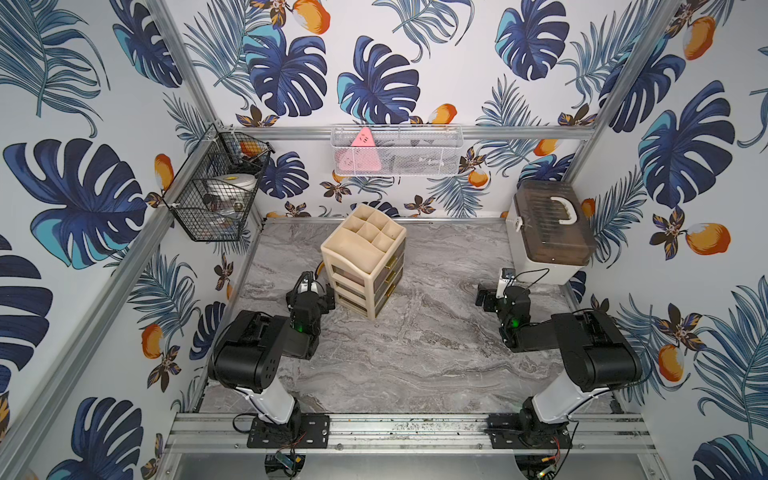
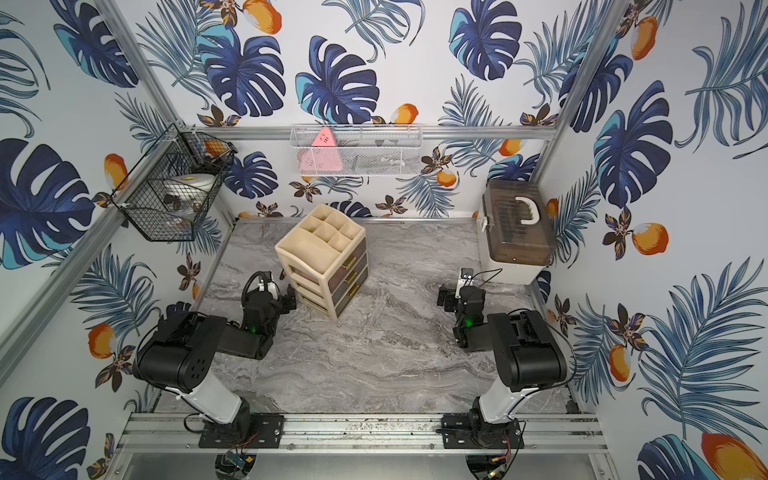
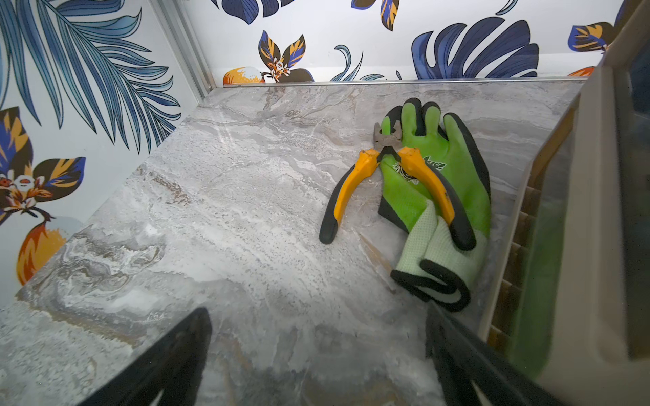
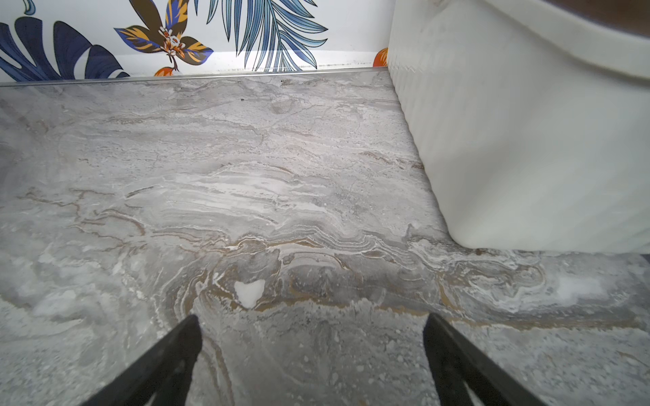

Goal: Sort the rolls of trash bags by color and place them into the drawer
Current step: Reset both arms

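Both top views: drawers (image 1: pixel 363 259) shut; rolls nowhere seen; left gripper (image 1: pixel 316 297) at their 8 o'clock, nearer; right gripper (image 1: pixel 488 299) off at 4.
Left wrist: jaws apart, empty; glove (image 3: pixel 436 182), pliers (image 3: pixel 387 168) at 1 o'clock.
Right wrist: jaws apart; box (image 4: pixel 527 123) at 2 o'clock.

One organizer (image 1: pixel 361 245), glove (image 3: pixel 464 168), pliers (image 3: pixel 351 186), box (image 1: pixel 548 224); two baskets (image 1: pixel 212 199) (image 1: pixel 397 153)
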Controlling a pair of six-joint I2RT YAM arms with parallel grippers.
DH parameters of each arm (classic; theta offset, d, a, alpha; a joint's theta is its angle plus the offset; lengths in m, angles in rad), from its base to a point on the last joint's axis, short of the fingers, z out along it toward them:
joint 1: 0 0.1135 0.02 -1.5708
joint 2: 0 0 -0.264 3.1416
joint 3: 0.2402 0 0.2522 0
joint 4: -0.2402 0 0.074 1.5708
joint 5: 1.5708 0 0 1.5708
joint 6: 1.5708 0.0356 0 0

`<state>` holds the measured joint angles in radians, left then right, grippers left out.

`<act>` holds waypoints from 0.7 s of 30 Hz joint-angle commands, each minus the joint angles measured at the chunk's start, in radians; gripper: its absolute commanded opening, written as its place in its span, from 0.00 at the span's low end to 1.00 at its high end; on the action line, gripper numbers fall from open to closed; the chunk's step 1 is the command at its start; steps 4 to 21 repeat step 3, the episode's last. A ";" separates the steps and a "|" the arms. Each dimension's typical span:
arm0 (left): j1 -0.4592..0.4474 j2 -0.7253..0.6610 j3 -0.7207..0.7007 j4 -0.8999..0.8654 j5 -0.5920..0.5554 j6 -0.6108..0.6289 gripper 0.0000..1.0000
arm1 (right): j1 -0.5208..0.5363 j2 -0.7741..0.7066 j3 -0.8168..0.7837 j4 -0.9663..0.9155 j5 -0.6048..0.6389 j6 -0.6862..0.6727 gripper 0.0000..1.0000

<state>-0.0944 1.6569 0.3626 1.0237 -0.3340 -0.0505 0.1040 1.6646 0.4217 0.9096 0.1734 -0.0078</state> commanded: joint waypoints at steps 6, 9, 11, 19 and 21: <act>-0.016 -0.003 -0.009 0.037 -0.004 0.025 0.99 | 0.000 -0.001 0.004 0.009 -0.004 0.006 1.00; -0.016 -0.003 -0.009 0.037 -0.004 0.025 0.99 | 0.000 -0.001 0.004 0.009 -0.004 0.006 1.00; -0.016 -0.003 -0.009 0.037 -0.004 0.025 0.99 | 0.000 -0.001 0.004 0.009 -0.004 0.006 1.00; -0.016 -0.003 -0.009 0.037 -0.004 0.025 0.99 | 0.000 -0.001 0.004 0.009 -0.004 0.006 1.00; -0.016 -0.003 -0.009 0.037 -0.004 0.025 0.99 | 0.000 -0.001 0.004 0.009 -0.004 0.006 1.00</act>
